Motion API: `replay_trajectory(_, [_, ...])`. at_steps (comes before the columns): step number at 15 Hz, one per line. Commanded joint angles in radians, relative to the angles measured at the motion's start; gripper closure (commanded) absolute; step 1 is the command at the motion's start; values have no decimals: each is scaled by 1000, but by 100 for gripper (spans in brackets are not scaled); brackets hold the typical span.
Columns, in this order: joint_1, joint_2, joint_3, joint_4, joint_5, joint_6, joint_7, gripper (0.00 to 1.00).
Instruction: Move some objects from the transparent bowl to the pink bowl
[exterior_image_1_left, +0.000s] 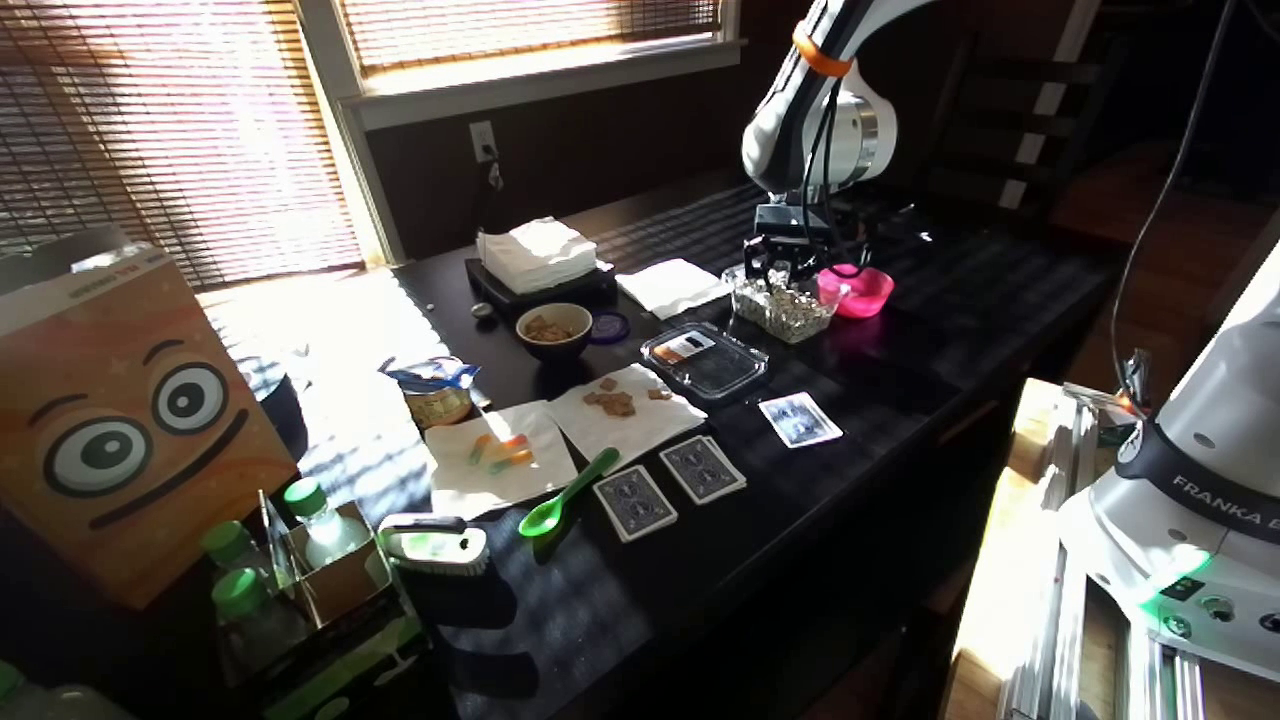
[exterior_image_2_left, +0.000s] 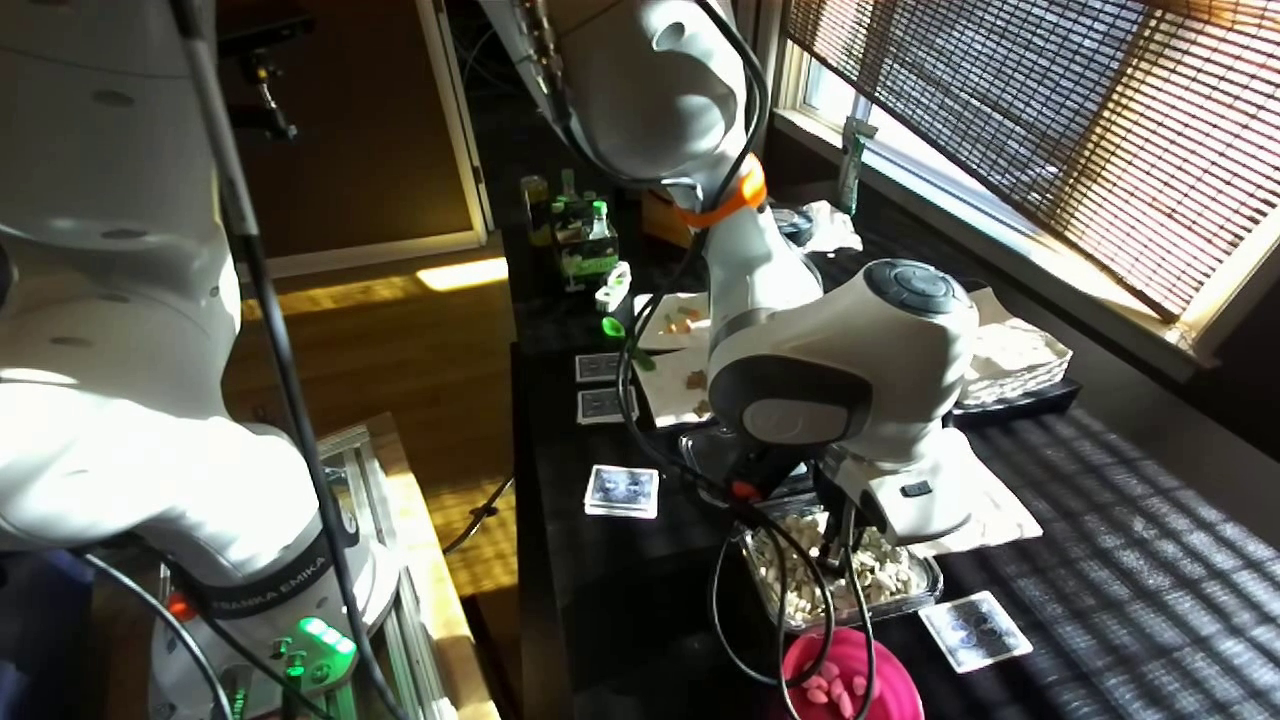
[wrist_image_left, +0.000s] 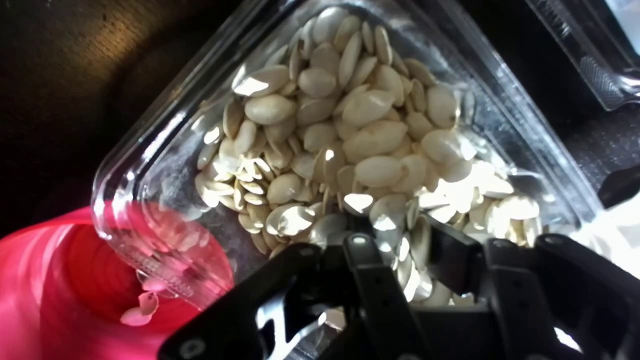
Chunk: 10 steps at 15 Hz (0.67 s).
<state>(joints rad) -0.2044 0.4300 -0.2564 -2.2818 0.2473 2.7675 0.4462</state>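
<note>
Hanging over the transparent bowl (wrist_image_left: 152, 145): the arm (exterior_image_1_left: 775, 150), its forearm slanting down, an orange band (exterior_image_1_left: 822, 57) around it, a dark cable (exterior_image_2_left: 762, 95) beside it.
Wrist (exterior_image_1_left: 868, 130): bent sharply above the transparent bowl, so that the gripper (wrist_image_left: 397, 235) points down.
Fingers (wrist_image_left: 457, 257): part-way apart, tips at the seeds (wrist_image_left: 370, 140) near one side of the transparent bowl; seeds show in the gap, but I cannot tell whether any are gripped.
Transparent bowl: upright on the dark table (exterior_image_1_left: 930, 330), square-cornered, bearing a heap of pale seeds.
Pink bowl (wrist_image_left: 75, 280): just beside a corner of the transparent bowl, upright, with a few seeds inside; in the wrist view that corner overlaps its rim, and whether they touch cannot be told.
Clear plastic lid (exterior_image_1_left: 725, 365): near the transparent bowl, on the side away from the pink bowl.
Playing card (exterior_image_2_left: 975, 630): just beside the transparent bowl.
White napkin (exterior_image_1_left: 672, 287): also near the transparent bowl, in both exterior views.
</note>
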Motion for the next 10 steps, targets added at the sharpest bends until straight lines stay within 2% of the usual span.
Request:
replay_trajectory(1, [8,4,-10,20,11,-30,8,94])
replay_trajectory(10, [-5,-102,-59,10,-26,-125,-23,94])
